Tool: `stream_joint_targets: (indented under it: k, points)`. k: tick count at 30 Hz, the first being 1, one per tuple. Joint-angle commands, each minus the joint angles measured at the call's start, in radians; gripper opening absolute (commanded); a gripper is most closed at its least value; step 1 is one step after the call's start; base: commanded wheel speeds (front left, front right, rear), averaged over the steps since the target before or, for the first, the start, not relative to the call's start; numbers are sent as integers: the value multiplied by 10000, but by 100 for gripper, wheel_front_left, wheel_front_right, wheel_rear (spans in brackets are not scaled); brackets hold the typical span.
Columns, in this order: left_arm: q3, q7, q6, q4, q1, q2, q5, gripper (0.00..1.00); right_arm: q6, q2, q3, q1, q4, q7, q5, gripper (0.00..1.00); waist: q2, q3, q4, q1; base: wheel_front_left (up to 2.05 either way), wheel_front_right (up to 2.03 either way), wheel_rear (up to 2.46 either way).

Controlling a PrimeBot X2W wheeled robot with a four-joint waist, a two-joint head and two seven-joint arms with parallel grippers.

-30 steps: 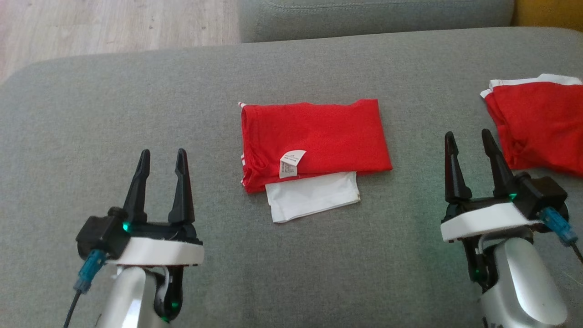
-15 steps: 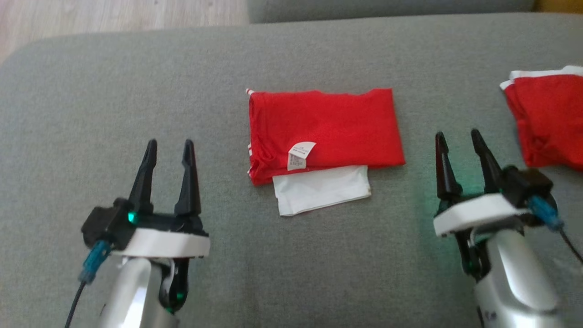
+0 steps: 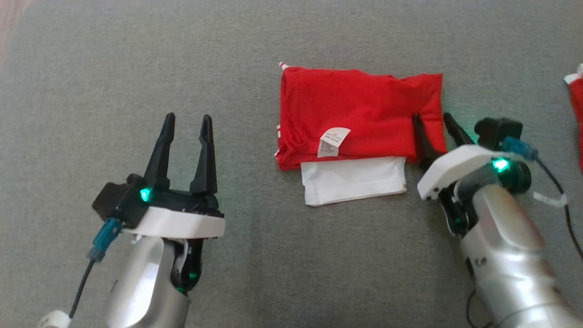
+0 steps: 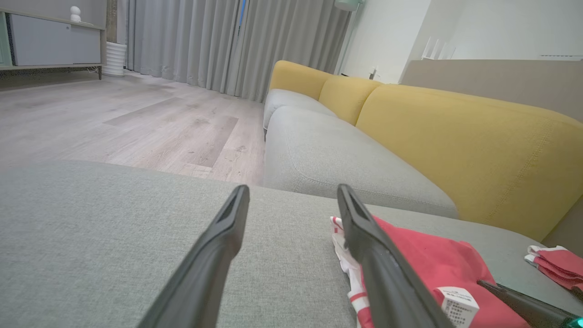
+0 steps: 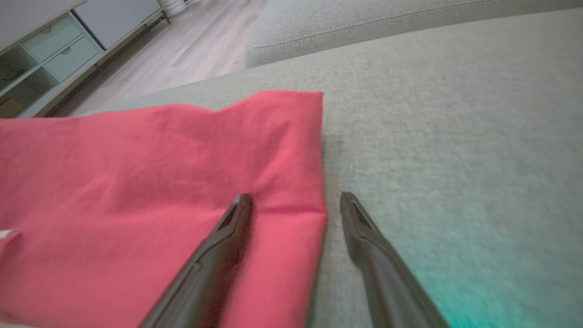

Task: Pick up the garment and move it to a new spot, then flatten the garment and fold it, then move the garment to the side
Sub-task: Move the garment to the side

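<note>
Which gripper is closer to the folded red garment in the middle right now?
Right. The right gripper straddles the right edge of the garment, one finger over the cloth, one over the cushion. The left gripper sits off to its left, clear of it.

So the folded garment (image 3: 360, 114) sits mid-cushion (image 3: 136, 54). Off at its 8 o'clock, well apart, is the left pincer (image 3: 187, 119). The right pincer (image 3: 432, 116) straddles its 3 o'clock edge, with one finger over the cloth and the other over the cushion. There's another garment (image 3: 576, 114) further out at 3 o'clock.
</note>
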Motion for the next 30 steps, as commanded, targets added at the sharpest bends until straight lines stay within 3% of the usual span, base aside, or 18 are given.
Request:
stream_joint_targets:
  k: [1,3,4,6,19,30]
  points:
    - [244,-51,15,-273,-430,70,-45,100,-7,117,387,-322,130,138,93,100,0,73,106,-1,0,0,0]
    - [205,-51,15,-253,-464,70,-62,100,-7,117,574,-504,532,167,146,99,0,88,159,-1,0,0,0]
    - [195,-51,15,-246,-475,70,-66,100,-7,117,671,-591,708,129,83,58,0,89,172,-1,0,0,0]
    - [213,-51,15,-235,-479,70,-62,100,-7,118,874,-737,962,-44,-34,0,0,70,166,-1,0,0,0]
    - [191,-51,15,-370,-490,70,161,100,-7,-60,1221,-1444,1286,-1611,-1492,0,0,-292,-738,-1,0,0,0]
    - [-718,-51,24,-664,-1045,70,-7,100,-7,-1879,1035,-1642,-61,-1543,-2445,0,0,-234,-1862,-1,0,0,0]
